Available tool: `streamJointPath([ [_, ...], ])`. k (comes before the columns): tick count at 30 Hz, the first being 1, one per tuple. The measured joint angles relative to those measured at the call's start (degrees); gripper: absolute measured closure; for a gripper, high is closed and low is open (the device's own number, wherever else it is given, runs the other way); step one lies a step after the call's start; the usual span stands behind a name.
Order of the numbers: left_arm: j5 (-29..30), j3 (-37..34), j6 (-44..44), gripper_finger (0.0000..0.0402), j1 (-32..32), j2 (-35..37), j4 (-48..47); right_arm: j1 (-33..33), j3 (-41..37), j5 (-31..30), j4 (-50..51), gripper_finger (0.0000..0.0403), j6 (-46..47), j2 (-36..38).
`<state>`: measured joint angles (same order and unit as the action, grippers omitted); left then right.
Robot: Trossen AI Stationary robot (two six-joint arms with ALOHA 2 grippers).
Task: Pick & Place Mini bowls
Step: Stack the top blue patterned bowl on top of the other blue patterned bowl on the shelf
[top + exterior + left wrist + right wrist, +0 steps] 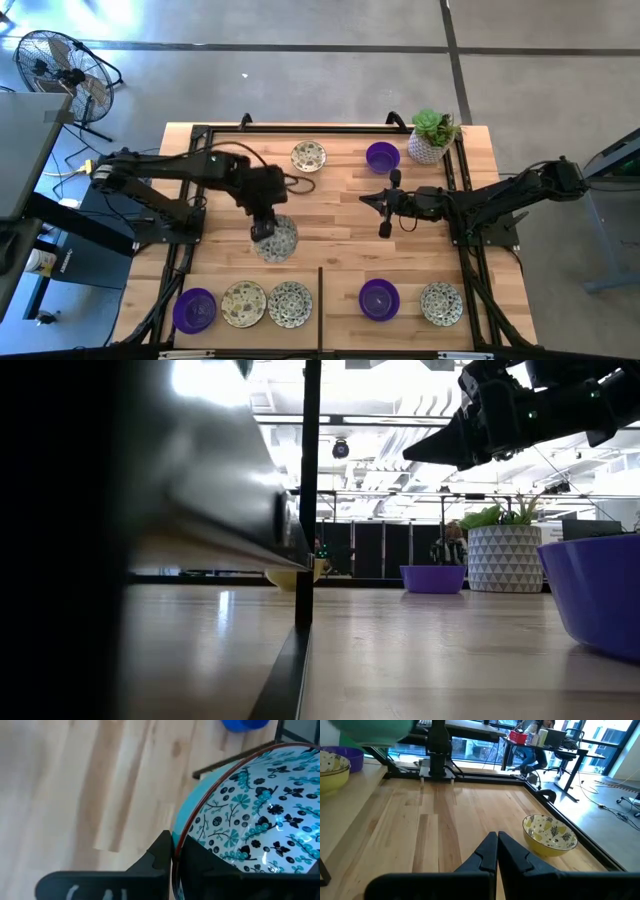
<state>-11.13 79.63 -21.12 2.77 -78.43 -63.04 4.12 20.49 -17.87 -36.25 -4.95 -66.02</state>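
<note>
Left pincer [265, 231] clamped on the rim of a floral mini bowl [278, 240], mid-bench.

The bowl looks stiff, glossy, likely slippery and chippable, so I grip its thin rim, one finger inside, one outside, as my left wrist view shows. My right pincer [384, 213] waits with fingers together near the purple bowl [382, 156].

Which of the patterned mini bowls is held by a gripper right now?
The patterned bowl at the table's middle: the left gripper pinches its rim. The other patterned bowls lie free along the table's edges.
</note>
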Motion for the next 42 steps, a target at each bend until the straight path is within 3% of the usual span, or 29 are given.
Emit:
streamJointPath([
  [13, 0.9, 0.5, -11.4, 0.0388, 12.3, -5.7, 5.4, 0.0, 0.0, 0.0, 0.0, 0.0402, 0.3, -0.2],
  [42, 2.1, 0.4, -16.7, 0.0388, 16.8, -12.7, 11.3, 0.0, 0.0, 0.0, -1.2, 0.0402, -0.2, -1.5],
])
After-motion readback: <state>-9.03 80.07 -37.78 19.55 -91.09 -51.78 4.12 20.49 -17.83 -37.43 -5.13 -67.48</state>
